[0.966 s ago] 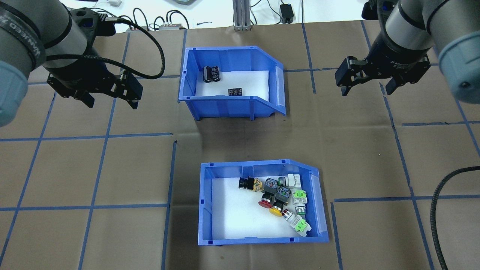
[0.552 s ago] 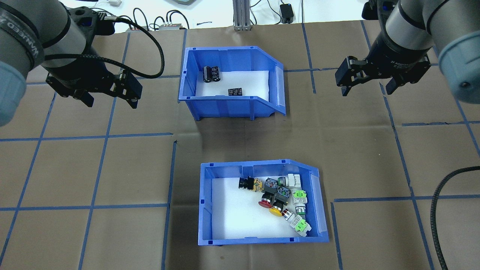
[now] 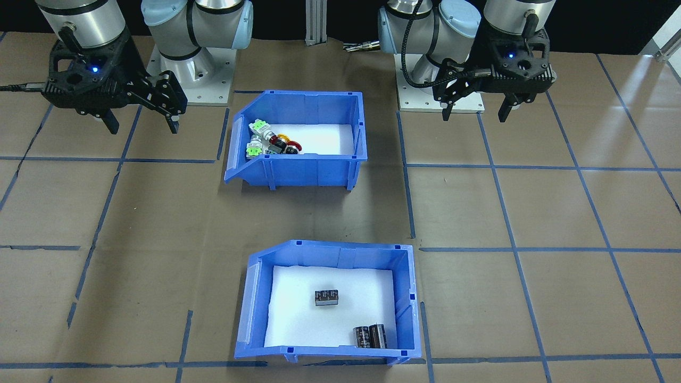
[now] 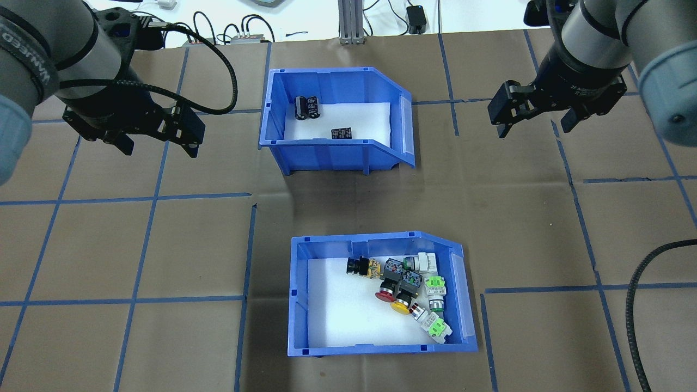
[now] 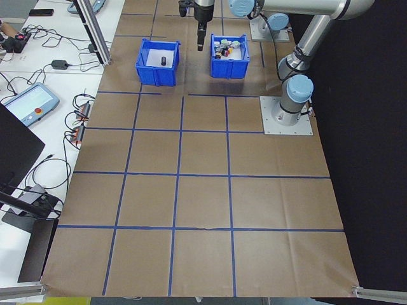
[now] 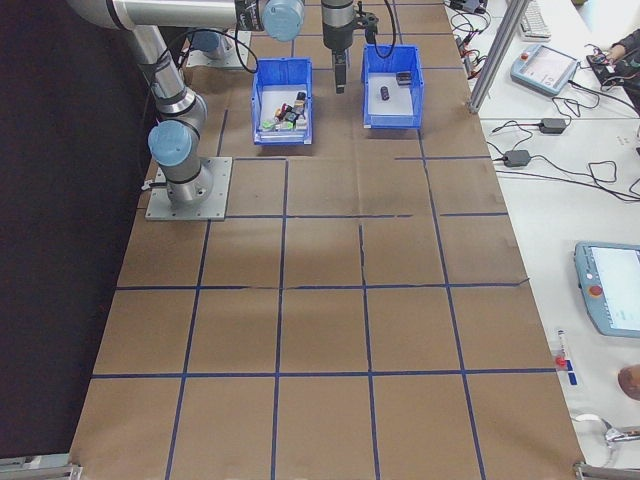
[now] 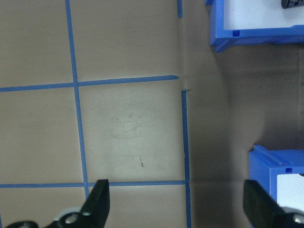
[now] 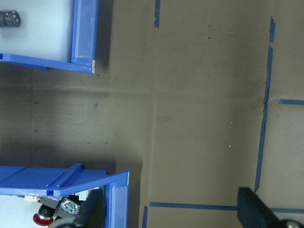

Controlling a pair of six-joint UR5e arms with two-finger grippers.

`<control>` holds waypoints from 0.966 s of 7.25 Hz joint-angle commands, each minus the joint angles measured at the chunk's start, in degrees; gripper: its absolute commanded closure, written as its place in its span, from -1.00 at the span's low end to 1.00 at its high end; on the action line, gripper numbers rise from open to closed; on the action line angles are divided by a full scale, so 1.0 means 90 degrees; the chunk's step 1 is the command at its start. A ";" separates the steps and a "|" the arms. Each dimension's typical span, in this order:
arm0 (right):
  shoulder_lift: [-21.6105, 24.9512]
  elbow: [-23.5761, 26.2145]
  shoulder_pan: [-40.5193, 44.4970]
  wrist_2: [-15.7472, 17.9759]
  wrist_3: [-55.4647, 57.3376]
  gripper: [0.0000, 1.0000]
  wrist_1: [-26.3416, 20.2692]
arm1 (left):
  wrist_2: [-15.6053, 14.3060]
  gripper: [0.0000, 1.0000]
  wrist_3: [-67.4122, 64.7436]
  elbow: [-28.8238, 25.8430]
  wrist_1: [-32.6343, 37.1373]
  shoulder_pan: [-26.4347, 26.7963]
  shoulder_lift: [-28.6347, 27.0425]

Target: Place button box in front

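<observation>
Button box (image 4: 381, 294) is seen resting on the table (image 4: 136, 245) on the side nearer the robot, its push-buttons (image 4: 405, 288) clustered on white foam. The capacitor bin (image 4: 335, 120) is set beyond it, well apart. The left tool (image 4: 158, 142) and right tool (image 4: 536, 122) are held spread and empty above the table, flanking the far bin.

A second blue bin (image 4: 337, 117) sits on the brown, blue-taped table (image 4: 163, 245) — dark capacitors (image 4: 307, 106) lie on its white foam.
</observation>
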State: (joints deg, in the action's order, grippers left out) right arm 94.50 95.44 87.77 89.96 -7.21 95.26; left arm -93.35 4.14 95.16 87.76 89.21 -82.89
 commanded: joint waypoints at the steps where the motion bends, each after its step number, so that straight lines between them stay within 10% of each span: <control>1: -0.0312 -0.0183 0.0003 -0.0025 -0.0692 -1.00 0.0069 | 0.0137 -1.00 -0.0099 0.0012 0.0023 0.0020 0.0030; 7: -0.2353 -0.2506 0.0149 -0.0054 -0.4144 -1.00 0.0059 | 0.0226 -0.99 -0.2087 0.0722 -0.0005 0.0049 0.0331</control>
State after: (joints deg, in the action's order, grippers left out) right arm 75.86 76.07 88.67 89.48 -37.23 95.46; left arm -91.42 -10.42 98.68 88.18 89.50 -81.81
